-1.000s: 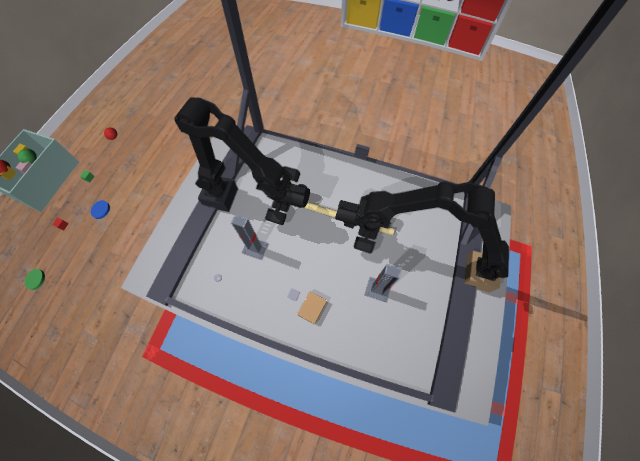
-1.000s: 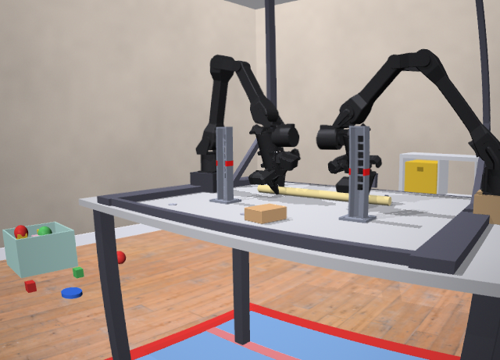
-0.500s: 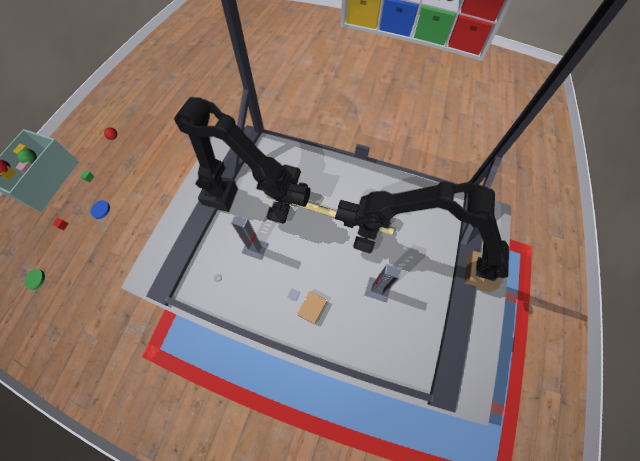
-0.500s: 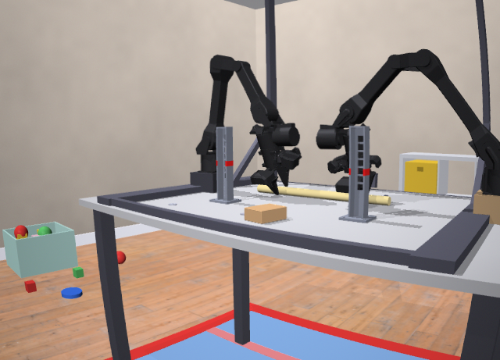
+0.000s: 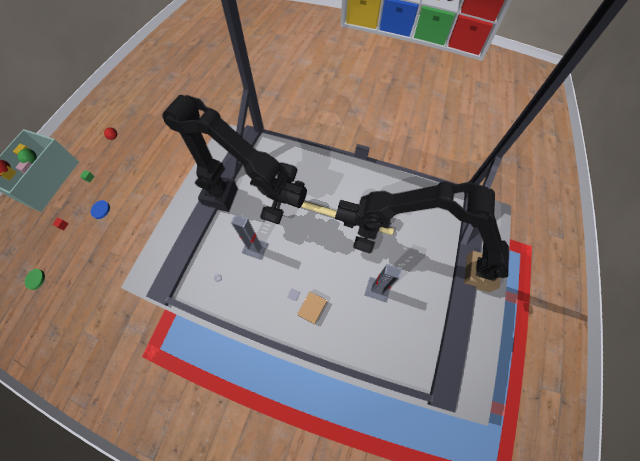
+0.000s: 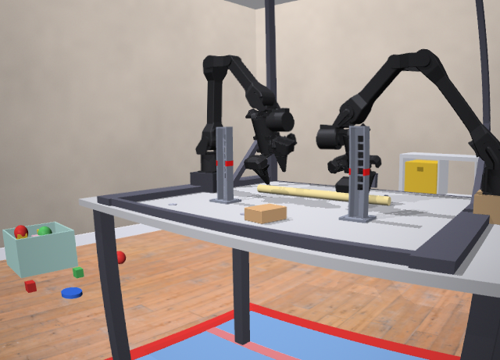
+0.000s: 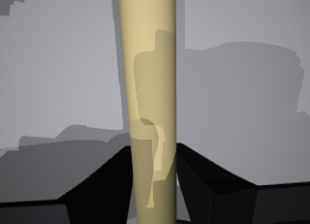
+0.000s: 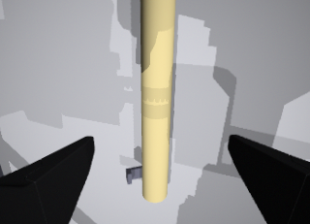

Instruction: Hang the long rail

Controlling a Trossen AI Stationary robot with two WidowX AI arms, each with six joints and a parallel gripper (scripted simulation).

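We are looking at a robotics lab set up in a playroom-like space: two arms are standing at opposite side edges of a framed desk, while toys are lying on wooden flooring beyond its left edge.

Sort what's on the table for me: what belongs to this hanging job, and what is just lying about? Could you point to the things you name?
For the job:
- long rail (image 5: 318,209) (image 6: 323,194) (image 7: 150,88) (image 8: 155,151)
- two slotted posts with red marks (image 5: 244,234) (image 6: 224,179)

Just lying about:
- tan block (image 5: 312,307) (image 6: 264,213)
- small grey square (image 5: 293,294)
- small ring-like piece (image 5: 218,274)
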